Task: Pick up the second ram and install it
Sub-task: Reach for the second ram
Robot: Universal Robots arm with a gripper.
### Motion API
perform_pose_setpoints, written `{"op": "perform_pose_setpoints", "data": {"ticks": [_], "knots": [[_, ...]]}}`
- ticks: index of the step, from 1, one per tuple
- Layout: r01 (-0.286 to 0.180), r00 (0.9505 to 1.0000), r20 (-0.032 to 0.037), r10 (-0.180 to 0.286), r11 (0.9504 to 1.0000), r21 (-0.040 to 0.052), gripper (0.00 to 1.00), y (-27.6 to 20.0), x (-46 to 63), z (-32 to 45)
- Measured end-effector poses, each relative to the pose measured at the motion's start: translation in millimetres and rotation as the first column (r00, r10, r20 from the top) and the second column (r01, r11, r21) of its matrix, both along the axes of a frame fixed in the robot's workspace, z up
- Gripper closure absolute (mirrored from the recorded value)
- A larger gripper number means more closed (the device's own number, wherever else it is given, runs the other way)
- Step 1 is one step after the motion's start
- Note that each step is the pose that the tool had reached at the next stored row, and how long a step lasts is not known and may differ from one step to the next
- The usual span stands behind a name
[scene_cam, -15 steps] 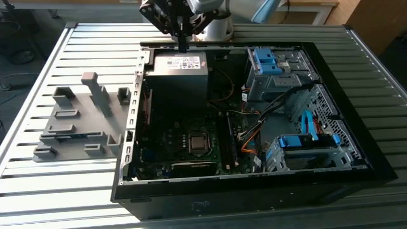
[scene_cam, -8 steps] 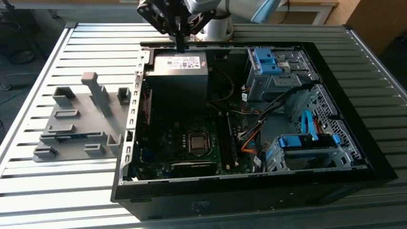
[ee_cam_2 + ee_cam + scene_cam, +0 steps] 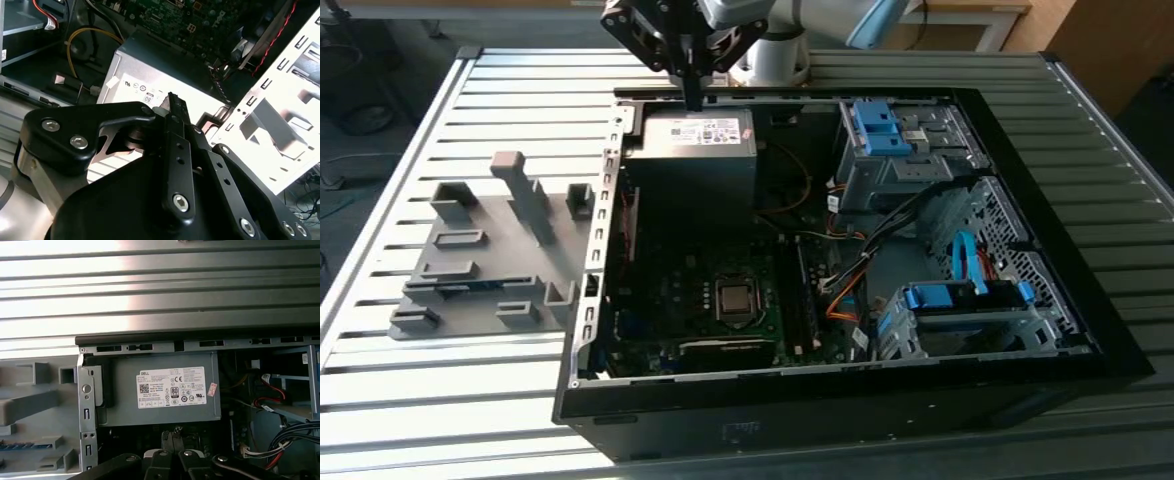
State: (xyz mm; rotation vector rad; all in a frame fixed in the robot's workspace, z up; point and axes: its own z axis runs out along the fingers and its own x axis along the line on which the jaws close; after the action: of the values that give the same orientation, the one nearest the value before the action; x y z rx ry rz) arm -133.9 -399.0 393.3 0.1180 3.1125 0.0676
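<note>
Blue stick: the second ram, a slim blue circuit-board stick [image 3: 25,445], lies in the grey plastic slotted holder [image 3: 480,250], beside the black computer case [image 3: 854,405].
Fingers: closed on nothing; gripper [image 3: 692,100] hangs over the grey metal power supply box [image 3: 125,400].
Progress: pick-up and installing are both not yet done.

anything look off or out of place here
Nothing stands out. The computer case sits flat on the table, side open; the second ram lies in the grey holder beside it, and the claw hangs shut above the power supply.
</note>
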Motion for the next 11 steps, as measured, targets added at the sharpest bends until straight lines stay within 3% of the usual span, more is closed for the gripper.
{"op": "perform_pose_setpoints", "data": {"ticks": [11], "knots": [[0.000,1.0000,0.0000,0.000,1.0000,0.0000,0.89,0.1,-7.1,-0.1]]}}
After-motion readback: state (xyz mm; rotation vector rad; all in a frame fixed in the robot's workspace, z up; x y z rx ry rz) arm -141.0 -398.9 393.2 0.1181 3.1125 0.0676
